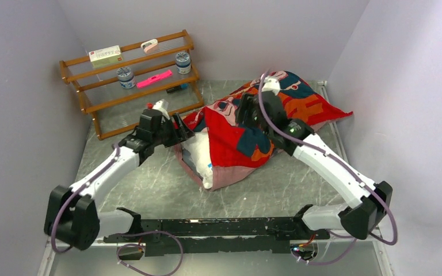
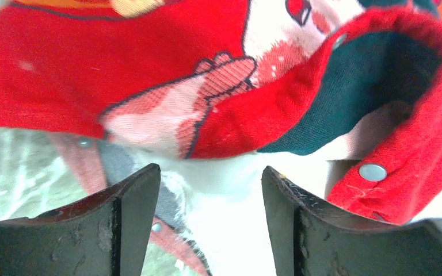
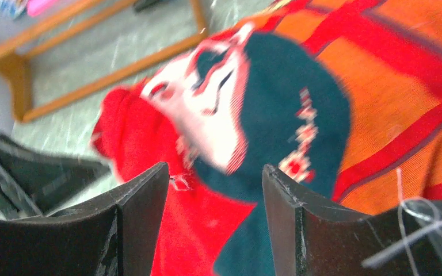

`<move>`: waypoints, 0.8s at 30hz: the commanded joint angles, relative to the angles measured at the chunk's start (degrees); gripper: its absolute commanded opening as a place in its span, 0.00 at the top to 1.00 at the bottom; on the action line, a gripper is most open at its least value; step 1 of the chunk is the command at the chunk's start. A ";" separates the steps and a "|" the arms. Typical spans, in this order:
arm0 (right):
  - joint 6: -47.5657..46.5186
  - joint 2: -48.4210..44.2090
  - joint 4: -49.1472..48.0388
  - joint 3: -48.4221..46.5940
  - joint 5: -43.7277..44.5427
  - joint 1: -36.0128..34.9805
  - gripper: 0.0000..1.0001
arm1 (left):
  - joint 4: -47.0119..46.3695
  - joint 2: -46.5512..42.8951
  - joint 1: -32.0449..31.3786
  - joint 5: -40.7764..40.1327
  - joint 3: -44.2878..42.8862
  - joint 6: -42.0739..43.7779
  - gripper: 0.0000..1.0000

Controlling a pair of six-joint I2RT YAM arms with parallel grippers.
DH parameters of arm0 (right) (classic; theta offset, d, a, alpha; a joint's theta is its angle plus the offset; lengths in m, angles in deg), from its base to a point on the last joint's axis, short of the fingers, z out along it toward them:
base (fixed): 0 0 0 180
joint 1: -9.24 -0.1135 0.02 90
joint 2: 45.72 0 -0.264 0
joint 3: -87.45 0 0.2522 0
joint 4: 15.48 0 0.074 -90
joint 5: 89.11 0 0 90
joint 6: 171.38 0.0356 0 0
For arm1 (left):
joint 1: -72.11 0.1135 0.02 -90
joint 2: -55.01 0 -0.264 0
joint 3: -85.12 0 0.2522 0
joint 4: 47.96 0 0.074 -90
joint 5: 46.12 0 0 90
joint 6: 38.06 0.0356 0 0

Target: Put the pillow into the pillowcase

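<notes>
The red pillowcase (image 1: 276, 112), printed with teal-haired faces and orange grid, lies bunched across the middle of the table. The white pillow (image 1: 198, 161) bulges out of its open end at the near left. My left gripper (image 1: 181, 129) sits at that opening. In the left wrist view it (image 2: 210, 178) is open, with the pillow (image 2: 230, 224) showing between its fingers and the pillowcase hem (image 2: 380, 138) with snap buttons just above. My right gripper (image 1: 247, 121) is over the top of the case; it (image 3: 216, 172) is open, with the red and teal pillowcase (image 3: 288, 103) beneath.
A wooden rack (image 1: 129, 80) stands at the back left with a box, two jars and a pink item on it. Lilac walls close in the table on three sides. The left arm (image 3: 11, 167) shows dark at the edge of the right wrist view.
</notes>
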 commanded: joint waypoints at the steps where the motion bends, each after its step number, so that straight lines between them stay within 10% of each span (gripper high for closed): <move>1: 2.73 -3.63 7.66 0.35 6.45 -9.95 0.36 | 8.20 -7.31 5.55 -3.25 0.58 3.15 0.29; 11: 0.65 4.08 9.73 -0.03 16.13 -31.42 0.54 | 4.02 -13.72 11.20 15.62 13.98 -2.09 0.39; 24: 2.20 13.00 11.49 -1.18 21.78 -34.79 0.60 | -12.15 -7.07 -0.02 14.00 25.02 -10.07 0.29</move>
